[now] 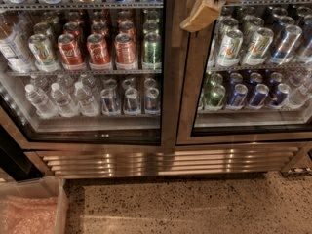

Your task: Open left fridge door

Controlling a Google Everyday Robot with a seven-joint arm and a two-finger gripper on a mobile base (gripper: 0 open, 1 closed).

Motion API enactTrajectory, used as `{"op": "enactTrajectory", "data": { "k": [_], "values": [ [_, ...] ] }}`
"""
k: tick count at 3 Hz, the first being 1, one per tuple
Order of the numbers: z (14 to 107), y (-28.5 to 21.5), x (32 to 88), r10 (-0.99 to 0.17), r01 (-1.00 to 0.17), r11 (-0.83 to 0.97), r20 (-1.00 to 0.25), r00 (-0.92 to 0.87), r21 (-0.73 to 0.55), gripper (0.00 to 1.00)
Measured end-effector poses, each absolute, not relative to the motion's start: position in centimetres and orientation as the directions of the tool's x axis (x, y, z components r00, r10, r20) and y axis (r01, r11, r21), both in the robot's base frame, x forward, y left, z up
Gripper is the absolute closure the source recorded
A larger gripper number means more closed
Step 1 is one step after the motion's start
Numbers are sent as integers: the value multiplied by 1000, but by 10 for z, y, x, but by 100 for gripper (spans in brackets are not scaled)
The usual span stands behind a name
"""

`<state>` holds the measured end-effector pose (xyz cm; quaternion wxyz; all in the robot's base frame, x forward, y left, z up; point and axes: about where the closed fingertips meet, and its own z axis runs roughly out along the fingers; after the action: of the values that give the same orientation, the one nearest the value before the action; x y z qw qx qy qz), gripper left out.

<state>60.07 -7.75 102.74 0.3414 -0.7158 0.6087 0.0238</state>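
The left fridge door (pixel 87 126) is a tall glass pane in a brushed steel frame and fills the left half of the camera view. It sits flush with the matching right door (pixel 253 126). Behind its glass are red, silver and green cans and small water bottles on shelves. My gripper (pixel 199 11), tan with a white wrist, hangs at the top of the view. It is in front of the steel strip where the two doors meet, just on the right door's side.
A ribbed steel grille panel (pixel 165 162) runs below both doors. A clear plastic bin (pixel 31 208) with pink wrap stands on the floor at the bottom left. Speckled terrazzo floor (pixel 195 204) lies in front of the fridge.
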Motion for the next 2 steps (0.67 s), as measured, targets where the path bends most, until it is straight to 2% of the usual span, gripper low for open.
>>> {"op": "enactTrajectory", "data": {
  "k": [2],
  "values": [
    [1028, -78, 601, -855, -888, -26, -450, 258, -460, 100]
  ]
}}
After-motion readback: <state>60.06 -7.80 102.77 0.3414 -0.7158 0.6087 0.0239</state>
